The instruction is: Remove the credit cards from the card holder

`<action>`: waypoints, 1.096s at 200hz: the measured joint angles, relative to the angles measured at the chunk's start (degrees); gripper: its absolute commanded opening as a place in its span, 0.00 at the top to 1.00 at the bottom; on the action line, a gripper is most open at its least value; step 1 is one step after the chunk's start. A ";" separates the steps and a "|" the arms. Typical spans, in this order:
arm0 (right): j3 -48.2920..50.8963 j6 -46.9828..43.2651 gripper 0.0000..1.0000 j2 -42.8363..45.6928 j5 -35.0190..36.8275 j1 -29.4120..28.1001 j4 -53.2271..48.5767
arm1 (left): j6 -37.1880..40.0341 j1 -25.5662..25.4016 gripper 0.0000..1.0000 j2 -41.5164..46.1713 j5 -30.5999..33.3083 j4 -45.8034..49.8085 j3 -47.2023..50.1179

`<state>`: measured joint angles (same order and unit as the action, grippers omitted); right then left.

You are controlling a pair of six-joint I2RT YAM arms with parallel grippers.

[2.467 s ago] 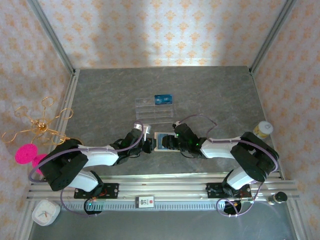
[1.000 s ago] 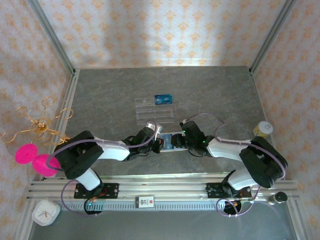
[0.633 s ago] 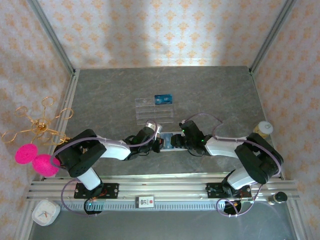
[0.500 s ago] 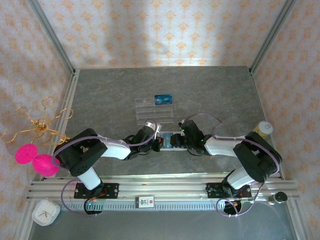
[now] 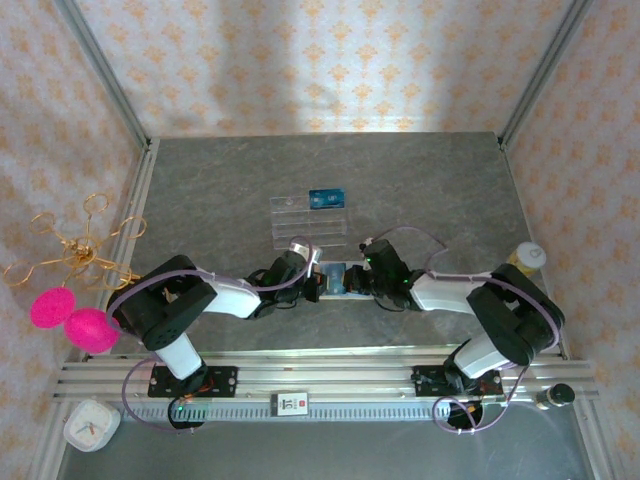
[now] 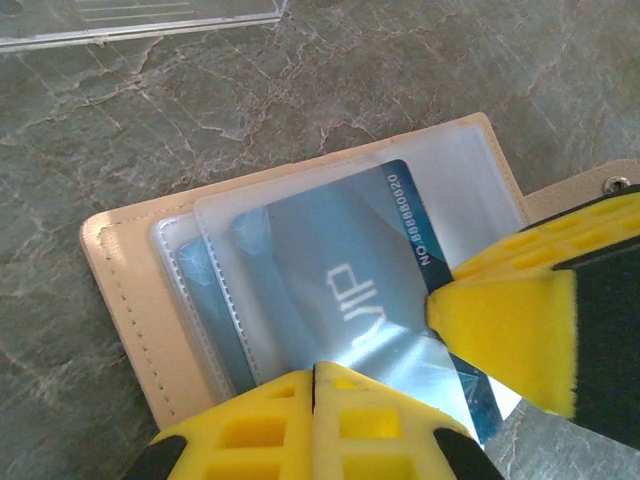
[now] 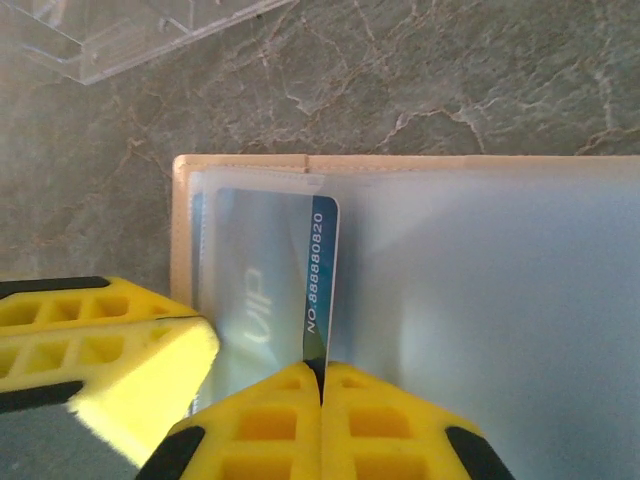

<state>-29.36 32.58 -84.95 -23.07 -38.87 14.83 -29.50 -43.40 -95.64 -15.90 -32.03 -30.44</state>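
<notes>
The beige card holder (image 5: 333, 276) lies open on the table between both grippers. My left gripper (image 5: 318, 286) (image 6: 315, 372) is shut on the edge of its clear sleeve. A blue credit card (image 6: 330, 260) (image 7: 322, 270) marked VIP sticks partly out of that sleeve. My right gripper (image 5: 352, 280) (image 7: 322, 368) is shut on the card's numbered edge. Its yellow fingers (image 6: 500, 320) press in from the right in the left wrist view. A second blue card (image 6: 195, 290) sits deeper in another pocket. One more blue card (image 5: 327, 197) lies in the clear tray (image 5: 300, 222).
The clear tray's edge (image 6: 140, 18) (image 7: 120, 35) lies just beyond the holder. Pink balls on gold wire (image 5: 60, 305) hang at the left wall. A white-lidded yellow jar (image 5: 527, 258) stands at the right. A white clock (image 5: 90, 425) sits at the near left.
Both grippers have shifted right over the card holder and now cover most of it. The left arm has stretched further right and the right gripper has shifted right too.
</notes>
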 measured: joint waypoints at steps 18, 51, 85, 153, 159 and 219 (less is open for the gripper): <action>1.62 1.79 1.00 1.77 -1.70 1.14 0.81 | 0.00 0.04 1.00 0.00 -0.42 -0.37 0.22; 3.13 4.09 1.00 3.76 -2.40 2.71 -0.17 | -0.02 0.07 1.00 0.48 -0.59 -0.50 0.83; 3.13 3.23 1.00 7.41 1.07 2.64 -5.68 | -0.52 0.44 1.00 0.90 -1.68 -1.20 1.68; 3.41 0.57 1.00 9.88 4.76 1.49 -7.61 | -1.01 0.61 0.88 7.91 -2.10 1.57 3.87; 3.34 0.46 1.00 9.22 4.63 0.85 -7.02 | -1.05 0.46 0.87 8.70 -2.10 1.57 3.80; 1.42 2.97 1.00 2.16 3.80 -4.59 -0.44 | -1.07 -1.66 0.87 7.02 -1.86 1.73 1.53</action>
<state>-27.94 35.55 -82.78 -19.27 -43.46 14.39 -30.57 -45.06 -88.62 -17.76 -30.30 -28.91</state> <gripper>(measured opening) 0.041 0.130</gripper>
